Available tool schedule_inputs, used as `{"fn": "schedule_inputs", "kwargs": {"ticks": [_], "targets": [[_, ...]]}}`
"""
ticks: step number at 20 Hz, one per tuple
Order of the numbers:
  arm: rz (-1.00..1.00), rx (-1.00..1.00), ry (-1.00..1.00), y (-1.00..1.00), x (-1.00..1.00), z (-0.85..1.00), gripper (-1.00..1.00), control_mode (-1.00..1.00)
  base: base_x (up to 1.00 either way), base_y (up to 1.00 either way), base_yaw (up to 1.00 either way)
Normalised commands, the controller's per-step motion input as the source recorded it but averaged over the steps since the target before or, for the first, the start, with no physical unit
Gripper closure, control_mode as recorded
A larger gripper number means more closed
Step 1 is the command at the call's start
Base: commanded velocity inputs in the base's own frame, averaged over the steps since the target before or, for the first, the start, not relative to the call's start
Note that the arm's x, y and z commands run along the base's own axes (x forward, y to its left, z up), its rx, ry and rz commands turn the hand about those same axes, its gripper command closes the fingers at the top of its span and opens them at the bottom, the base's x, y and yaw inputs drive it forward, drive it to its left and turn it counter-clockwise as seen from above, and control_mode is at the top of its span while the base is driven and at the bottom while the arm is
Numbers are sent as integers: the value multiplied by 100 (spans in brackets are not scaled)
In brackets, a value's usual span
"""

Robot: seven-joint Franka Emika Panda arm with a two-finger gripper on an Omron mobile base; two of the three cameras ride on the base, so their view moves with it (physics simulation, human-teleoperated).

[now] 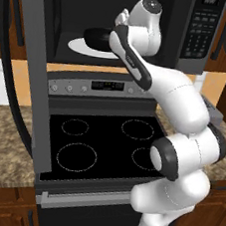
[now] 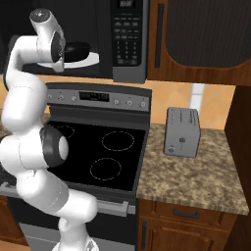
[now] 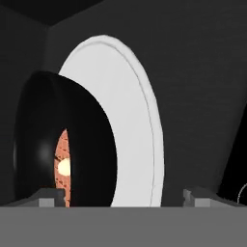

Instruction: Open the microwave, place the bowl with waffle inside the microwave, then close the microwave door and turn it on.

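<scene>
Presently catalogued, one stove alcove with fittings.

Microwave: grey-steel box mounted above the stove, cavity open and dark. Keypad stood on its right side, a display above the buttons.

Door: swung fully out to the left, seen nearly edge-on in the left base view, its grey frame reaching down past the stove's front corner.

Plate: white, round, lay flat on the cavity floor.

Bowl: black, shallow, sat on the plate inside the cavity. In the hand view it appeared rolled on its side because the camera was turned; the plate's pale disc showed behind it.

Waffle: salmon-orange with a pale centre spot, lay within the bowl; a narrow slice was visible past the rim.

Gripper: reached into the cavity, wrist at the opening. Fingers stood wide apart, one at each side of the hand view. The left tip lay across the bowl's near edge in that view; contact could not be judged. Nothing was clamped between them.

Stove: black glass top with four ring burners, grey control panel with knobs and a display at the back.

Toaster: small, grey, on the speckled counter right of the stove, well apart from the microwave.

Cabinets: brown wood, above and below the counter.
</scene>
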Motion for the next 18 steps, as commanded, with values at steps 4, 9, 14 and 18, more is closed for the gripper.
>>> {"fn": "schedule_inputs", "kwargs": {"ticks": [4, 9, 14, 18], "targets": [[18, -2, -3, -38, -100, 0, -100, -100, 0, 0, 0], [34, -12, 1, -7, -100, -37, 100, -100, 0, 0, 0], [34, -24, 7, 40, -95, -80, 100, -100, 0, 0, 0], [29, -28, 12, 46, -57, -82, 100, -100, 0, 0, 0]]}}
